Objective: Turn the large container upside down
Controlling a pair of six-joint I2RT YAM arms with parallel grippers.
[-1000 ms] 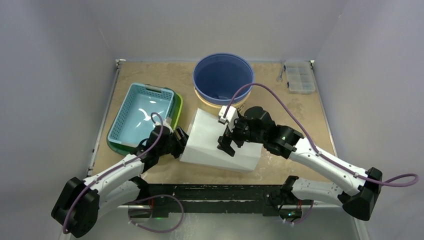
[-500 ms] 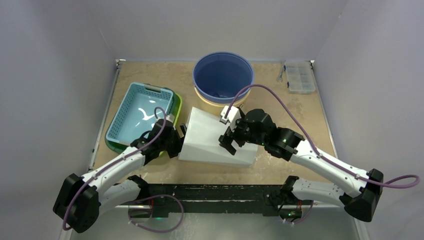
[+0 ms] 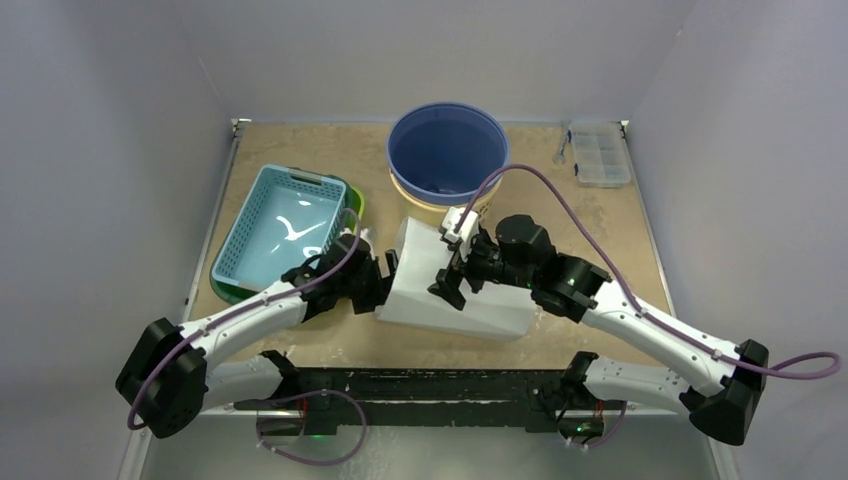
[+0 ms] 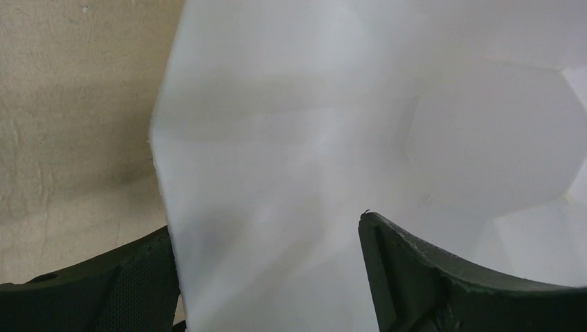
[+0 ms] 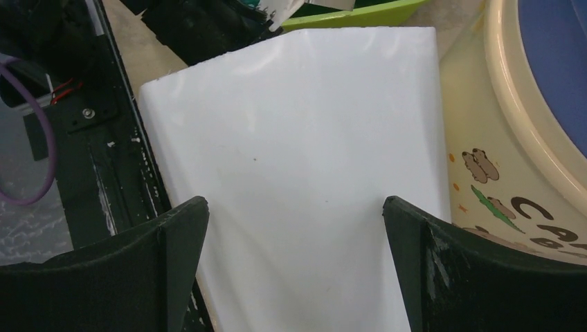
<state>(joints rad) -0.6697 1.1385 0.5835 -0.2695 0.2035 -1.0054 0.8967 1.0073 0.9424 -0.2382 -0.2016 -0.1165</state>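
The large white container (image 3: pixel 470 300) lies tipped on its side at the table's front middle. My left gripper (image 3: pixel 386 280) is at its left end. In the left wrist view the left gripper (image 4: pixel 266 277) is open, with the container (image 4: pixel 332 138) filling the wide gap between its fingers and its edge against the left finger (image 4: pixel 90 290). My right gripper (image 3: pixel 447 290) hovers above the container's upper face. In the right wrist view the right gripper (image 5: pixel 296 263) is open and spread over the flat white side (image 5: pixel 297 124).
A blue basin (image 3: pixel 447 150) sits in a cream tub (image 3: pixel 420 205) just behind the container. A teal basket (image 3: pixel 285 225) on a green tray (image 3: pixel 357 208) stands at the left. A clear organiser box (image 3: pixel 600 155) is at the back right. The table's front edge is close.
The left arm has moved right and the container has slid slightly right. The right gripper stayed above it and shifted slightly.
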